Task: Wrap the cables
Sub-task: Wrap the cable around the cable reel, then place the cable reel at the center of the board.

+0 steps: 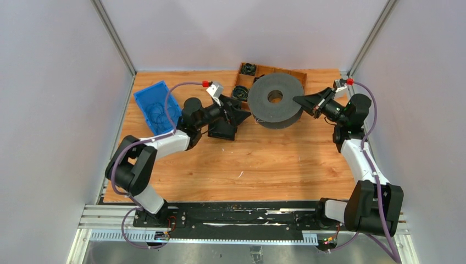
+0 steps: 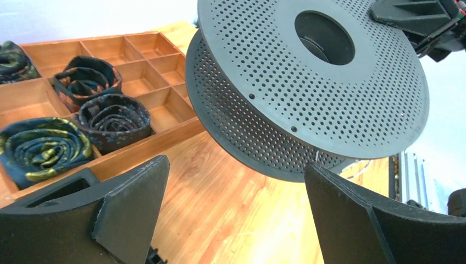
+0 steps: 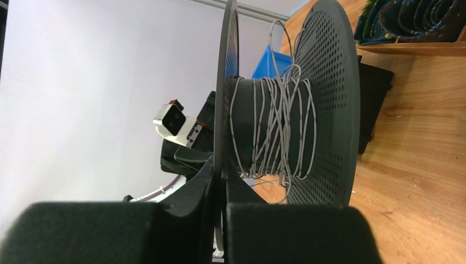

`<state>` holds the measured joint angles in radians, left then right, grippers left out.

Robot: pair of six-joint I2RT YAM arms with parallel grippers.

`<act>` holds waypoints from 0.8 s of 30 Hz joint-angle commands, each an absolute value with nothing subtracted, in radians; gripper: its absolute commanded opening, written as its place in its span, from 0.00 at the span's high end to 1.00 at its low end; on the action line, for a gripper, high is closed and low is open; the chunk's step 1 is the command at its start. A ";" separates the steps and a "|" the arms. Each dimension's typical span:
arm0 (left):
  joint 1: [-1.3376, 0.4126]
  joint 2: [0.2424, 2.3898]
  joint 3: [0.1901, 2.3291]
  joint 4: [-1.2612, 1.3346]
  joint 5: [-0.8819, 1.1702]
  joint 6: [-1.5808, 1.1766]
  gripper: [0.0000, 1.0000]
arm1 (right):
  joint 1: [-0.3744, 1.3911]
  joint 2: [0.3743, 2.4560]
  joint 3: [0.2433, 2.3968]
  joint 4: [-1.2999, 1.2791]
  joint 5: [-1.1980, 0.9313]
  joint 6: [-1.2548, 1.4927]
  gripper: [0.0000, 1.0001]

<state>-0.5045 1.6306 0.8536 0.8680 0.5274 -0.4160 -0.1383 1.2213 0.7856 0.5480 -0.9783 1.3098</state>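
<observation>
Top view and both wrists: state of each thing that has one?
left gripper: open, empty, beside the spool
right gripper: shut on spool's upper flange rim
spool: cable-wound, held at the rim
cables: wound loosely on the spool core, some loops slack
wooden tray: some compartments hold coiled bundles, others empty
blue bin: open-topped, thin wires inside

Wooden table [image 1: 264, 159], blue bin [image 1: 151, 89] at its left, compartment tray [image 1: 273, 68] (coiled bundles [image 1: 248, 69] inside) at back.

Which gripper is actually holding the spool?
The right gripper, shut on a flange rim of the spool; the left gripper stands wide open beside it.
</observation>
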 commanded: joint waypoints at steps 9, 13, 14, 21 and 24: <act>-0.380 1.358 0.751 0.646 0.721 -0.144 0.02 | -0.136 1.271 0.909 0.360 -1.161 1.076 0.99; -0.378 1.267 0.806 0.489 0.813 -0.042 0.02 | -0.081 1.276 0.958 0.153 -1.236 0.869 0.99; -0.379 1.251 0.821 0.459 0.827 -0.035 0.02 | -0.067 1.282 0.974 0.090 -1.255 0.803 0.99; -0.379 1.190 0.880 0.236 0.830 0.057 0.02 | 0.072 1.348 1.077 -0.283 -1.347 0.406 0.99; -0.381 1.183 0.896 0.129 0.822 0.114 0.02 | 0.146 1.404 1.121 -0.409 -1.361 0.275 0.99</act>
<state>-0.3801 1.1934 0.8677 0.3298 0.8066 0.0124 0.0605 1.3499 1.0504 -0.1677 -1.2640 0.5285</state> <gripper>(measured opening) 0.980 0.032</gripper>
